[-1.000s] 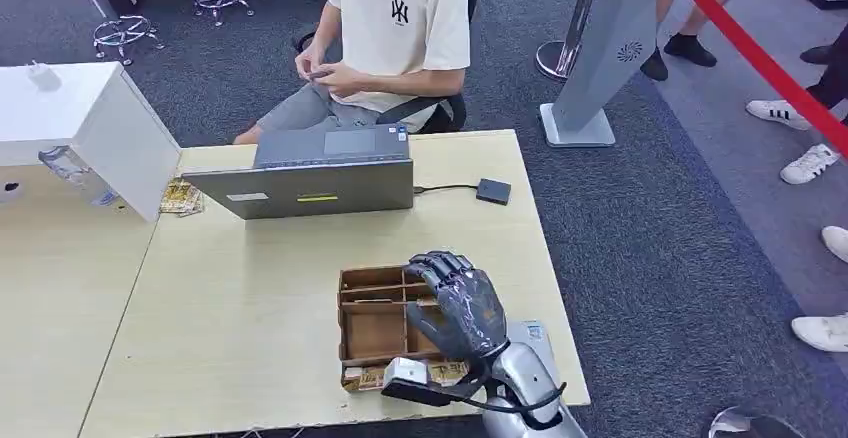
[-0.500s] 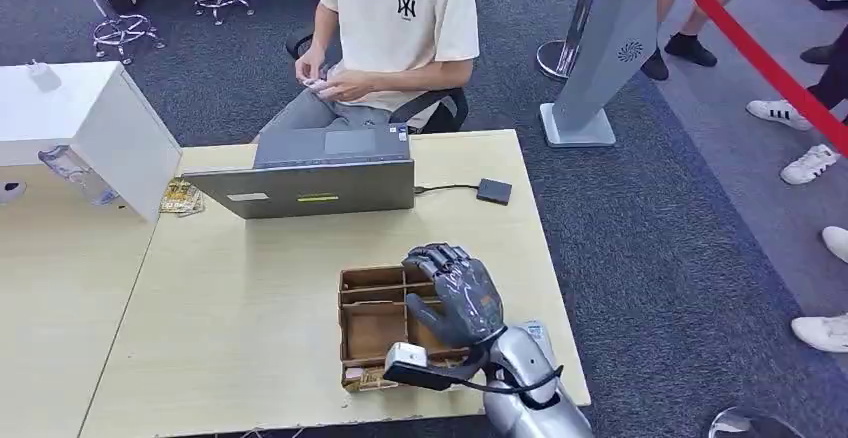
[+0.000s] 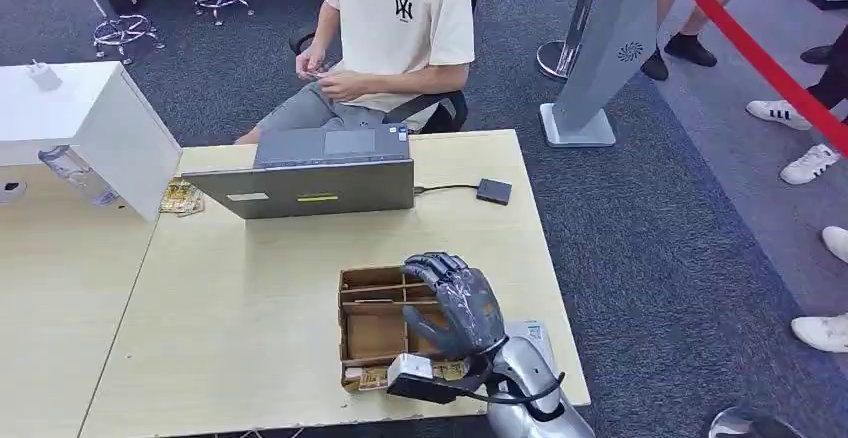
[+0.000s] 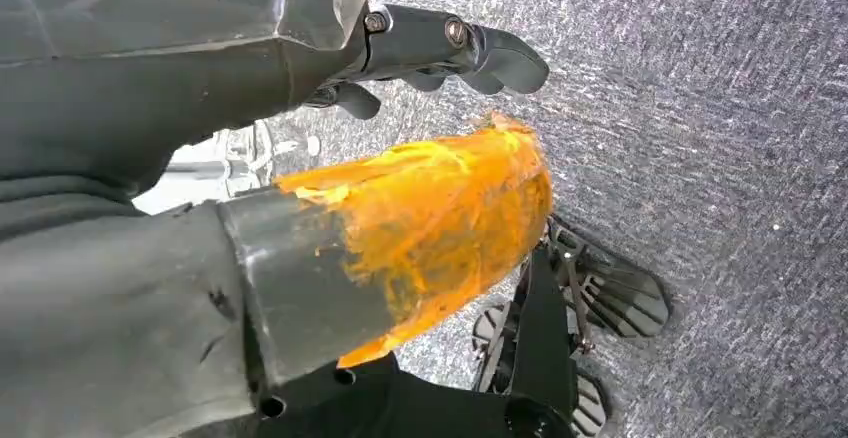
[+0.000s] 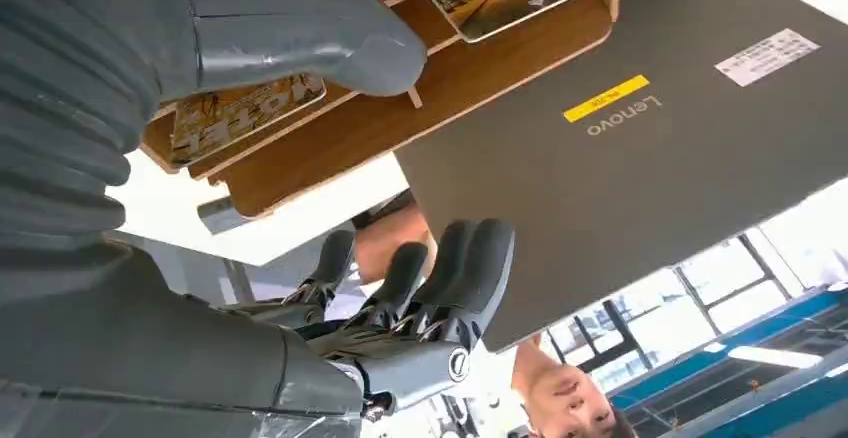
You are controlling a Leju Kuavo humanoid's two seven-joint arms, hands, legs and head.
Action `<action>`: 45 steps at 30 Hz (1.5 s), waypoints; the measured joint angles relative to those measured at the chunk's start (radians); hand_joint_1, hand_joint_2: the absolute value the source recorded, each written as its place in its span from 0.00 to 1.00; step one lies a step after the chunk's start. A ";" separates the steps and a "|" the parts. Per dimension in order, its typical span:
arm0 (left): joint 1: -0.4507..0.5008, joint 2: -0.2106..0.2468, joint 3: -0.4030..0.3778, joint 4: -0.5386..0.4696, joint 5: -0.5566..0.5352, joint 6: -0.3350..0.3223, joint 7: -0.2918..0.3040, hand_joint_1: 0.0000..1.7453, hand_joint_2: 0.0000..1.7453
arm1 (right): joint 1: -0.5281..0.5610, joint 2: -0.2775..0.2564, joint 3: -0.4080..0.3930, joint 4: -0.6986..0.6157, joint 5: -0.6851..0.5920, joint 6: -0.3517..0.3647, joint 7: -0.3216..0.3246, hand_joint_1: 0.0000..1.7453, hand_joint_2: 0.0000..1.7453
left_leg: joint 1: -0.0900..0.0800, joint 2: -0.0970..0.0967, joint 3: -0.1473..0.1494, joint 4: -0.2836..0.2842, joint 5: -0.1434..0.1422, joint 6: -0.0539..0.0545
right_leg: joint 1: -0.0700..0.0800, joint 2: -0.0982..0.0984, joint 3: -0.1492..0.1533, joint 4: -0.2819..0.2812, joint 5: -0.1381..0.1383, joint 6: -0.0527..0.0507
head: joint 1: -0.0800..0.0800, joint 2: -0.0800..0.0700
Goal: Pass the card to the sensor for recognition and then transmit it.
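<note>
Right hand (image 3: 455,303) fingers (image 5: 440,278) apart, thumb spread, gripping nothing, poised over right side of brown wooden divided tray (image 3: 372,330). Printed cards (image 5: 245,108) standing on edge in tray compartments, below thumb. Small black square sensor (image 3: 493,191) on cable, well apart at far table edge, beside grey laptop (image 3: 310,186). Left hand (image 4: 440,48) fingers nearly straight, holding nothing, above grey carpet (image 4: 720,108).
</note>
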 joint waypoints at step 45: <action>0.000 0.005 0.001 0.000 0.026 0.001 -0.010 0.00 0.00 | -0.014 -0.056 -0.032 0.061 -0.024 0.000 0.018 0.43 1.00 | 0.000 0.000 0.000 0.000 0.000 0.000 | 0.000 0.000 0.000 0.000 0.000 0.000 | 0.000 0.000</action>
